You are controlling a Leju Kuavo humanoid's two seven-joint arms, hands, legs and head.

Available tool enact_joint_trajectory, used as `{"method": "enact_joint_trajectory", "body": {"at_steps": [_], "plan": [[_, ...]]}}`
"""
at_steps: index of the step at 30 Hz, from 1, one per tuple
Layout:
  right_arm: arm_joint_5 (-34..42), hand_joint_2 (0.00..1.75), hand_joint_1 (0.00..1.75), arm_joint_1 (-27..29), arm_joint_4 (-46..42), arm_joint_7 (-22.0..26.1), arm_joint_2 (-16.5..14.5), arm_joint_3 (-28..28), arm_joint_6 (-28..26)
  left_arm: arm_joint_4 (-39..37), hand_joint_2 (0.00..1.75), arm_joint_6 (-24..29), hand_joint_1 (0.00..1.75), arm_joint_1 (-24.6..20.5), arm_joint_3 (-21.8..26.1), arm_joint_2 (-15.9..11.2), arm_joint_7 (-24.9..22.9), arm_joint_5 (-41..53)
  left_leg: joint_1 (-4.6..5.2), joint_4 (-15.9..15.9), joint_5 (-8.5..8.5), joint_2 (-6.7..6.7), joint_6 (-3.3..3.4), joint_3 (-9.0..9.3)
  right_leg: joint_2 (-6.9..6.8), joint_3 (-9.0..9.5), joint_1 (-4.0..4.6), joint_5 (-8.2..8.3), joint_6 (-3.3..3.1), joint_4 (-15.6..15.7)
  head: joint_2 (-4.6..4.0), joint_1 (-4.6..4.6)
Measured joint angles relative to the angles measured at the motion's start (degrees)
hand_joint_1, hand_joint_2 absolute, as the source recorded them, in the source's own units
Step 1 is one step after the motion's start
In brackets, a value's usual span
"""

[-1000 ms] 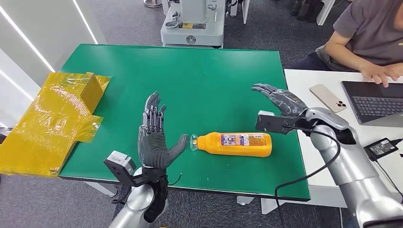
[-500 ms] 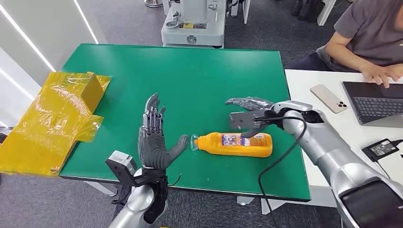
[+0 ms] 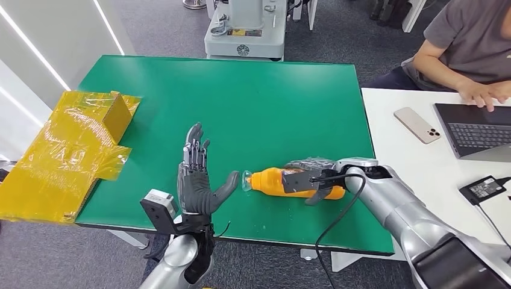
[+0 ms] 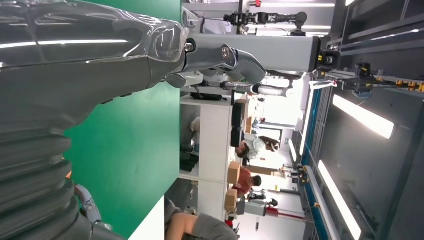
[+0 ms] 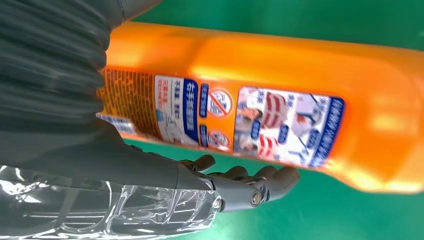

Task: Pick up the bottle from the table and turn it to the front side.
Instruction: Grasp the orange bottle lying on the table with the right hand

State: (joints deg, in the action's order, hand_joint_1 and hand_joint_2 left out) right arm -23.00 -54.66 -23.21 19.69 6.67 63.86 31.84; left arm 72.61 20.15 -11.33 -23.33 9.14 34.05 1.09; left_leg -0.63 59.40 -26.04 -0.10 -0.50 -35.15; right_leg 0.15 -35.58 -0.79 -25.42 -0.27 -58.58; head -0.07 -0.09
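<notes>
Green felt covers the table [image 3: 241, 102], with a white desk [image 3: 422, 156] beside it where a person works at a laptop [image 3: 476, 129]. On the felt near the front edge the orange bottle [image 3: 268, 180] lies on its side, cap toward the left hand [image 3: 196, 180], which stands open, holding nothing. The right hand [image 3: 310, 176] drapes over the bottle's body, fingers [image 5: 240, 180] curling round its far side; whether the grip has closed I cannot tell. Best to squeeze firmly mid-body before lifting, since the smooth plastic could roll.
</notes>
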Motion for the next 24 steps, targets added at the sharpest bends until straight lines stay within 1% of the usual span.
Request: {"method": "enact_joint_trajectory", "body": {"at_steps": [10, 24], "plan": [[-2.3, 1.75, 0.0, 0.0, 1.7, -3.7, 0.2, 1.7, -4.0, 0.0, 1.75, 0.2, 0.0, 0.2, 0.0, 0.0, -1.0, 0.5, -0.01, 0.0, 0.01, 0.01, -0.01, 0.02, 0.01, 0.0, 0.01, 0.0, 0.0, 0.0, 0.0, 0.0], [-3.4, 1.75, 0.0, 0.0, 2.2, -5.2, 2.2, 3.4, -6.1, 0.0, 1.75, -0.3, 0.0, 0.2, 0.0, 0.4, -1.3, 0.6, 0.0, 0.0, 0.0, 0.01, 0.0, 0.03, 0.01, 0.0, 0.01, 0.0, 0.0, 0.0, 0.0, 0.0]]}}
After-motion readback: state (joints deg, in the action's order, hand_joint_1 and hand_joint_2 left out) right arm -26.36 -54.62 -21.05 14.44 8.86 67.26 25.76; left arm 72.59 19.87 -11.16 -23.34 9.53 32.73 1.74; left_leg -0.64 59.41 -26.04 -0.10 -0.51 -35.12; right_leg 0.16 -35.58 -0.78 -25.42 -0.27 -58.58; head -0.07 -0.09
